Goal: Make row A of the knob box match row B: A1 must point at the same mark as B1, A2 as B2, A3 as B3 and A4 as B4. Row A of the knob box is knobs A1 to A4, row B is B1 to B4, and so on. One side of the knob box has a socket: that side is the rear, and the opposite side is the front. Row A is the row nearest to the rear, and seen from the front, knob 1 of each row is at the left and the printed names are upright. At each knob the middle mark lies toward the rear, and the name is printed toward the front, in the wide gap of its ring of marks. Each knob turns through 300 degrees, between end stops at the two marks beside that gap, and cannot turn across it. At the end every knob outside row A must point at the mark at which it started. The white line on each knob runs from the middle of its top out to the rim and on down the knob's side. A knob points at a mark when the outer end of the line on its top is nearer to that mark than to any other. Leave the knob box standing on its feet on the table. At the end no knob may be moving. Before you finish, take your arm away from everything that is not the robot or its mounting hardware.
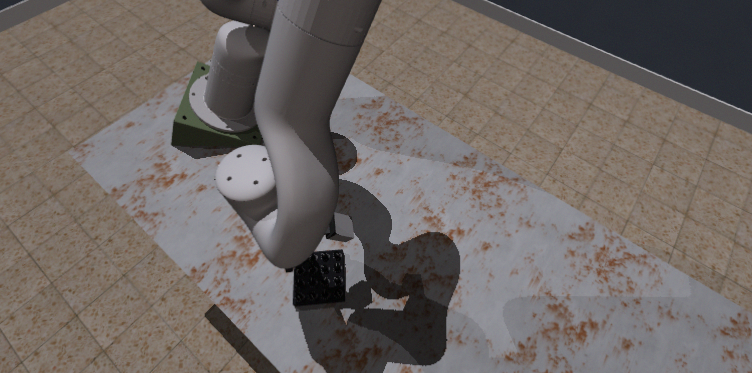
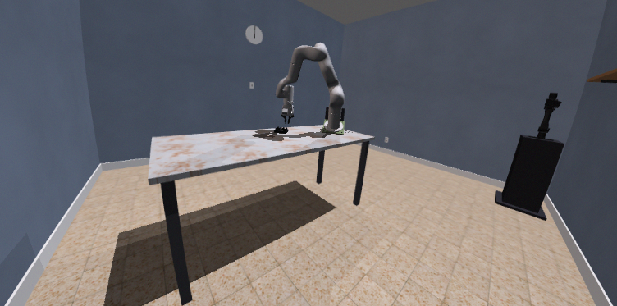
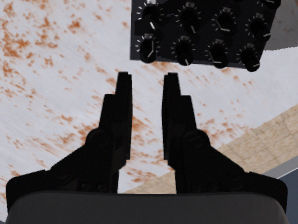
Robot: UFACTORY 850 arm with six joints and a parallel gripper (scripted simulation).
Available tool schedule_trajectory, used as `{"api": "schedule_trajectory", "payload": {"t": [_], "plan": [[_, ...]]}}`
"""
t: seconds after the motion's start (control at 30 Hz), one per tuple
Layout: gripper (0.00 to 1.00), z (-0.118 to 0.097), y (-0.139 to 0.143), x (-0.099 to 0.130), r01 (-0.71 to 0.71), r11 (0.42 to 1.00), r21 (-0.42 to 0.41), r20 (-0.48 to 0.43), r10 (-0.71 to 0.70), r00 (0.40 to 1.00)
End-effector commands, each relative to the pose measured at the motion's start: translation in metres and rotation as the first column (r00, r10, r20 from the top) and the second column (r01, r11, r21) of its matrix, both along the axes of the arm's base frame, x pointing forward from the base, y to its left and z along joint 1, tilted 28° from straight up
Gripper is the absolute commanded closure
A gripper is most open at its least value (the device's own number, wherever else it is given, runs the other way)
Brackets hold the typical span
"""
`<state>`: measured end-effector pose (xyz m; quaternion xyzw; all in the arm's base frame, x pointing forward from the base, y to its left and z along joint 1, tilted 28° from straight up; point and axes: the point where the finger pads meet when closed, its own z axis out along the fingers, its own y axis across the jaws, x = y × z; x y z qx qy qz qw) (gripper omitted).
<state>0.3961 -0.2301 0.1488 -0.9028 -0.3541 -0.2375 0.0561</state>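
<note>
tool above the counter, just off the knob box

the tool hangs with its fingers narrowly parted and nothing between them — only the rust-flecked counter shows in the gap. the black knob box stands on the counter just beyond the fingertips, clear of them.
</note>
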Motion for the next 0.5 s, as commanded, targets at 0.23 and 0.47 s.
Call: {"api": "schedule_trajectory", "payload": {"t": [0.23,0.47], "plan": [[0.81,-0.011,0.003,0.006,0.0,1.0,-0.001,0.001,0.0,1.0],[0.81,-0.017,0.005,0.008,0.0,1.0,-0.001,0.001,0.0,1.0]]}}
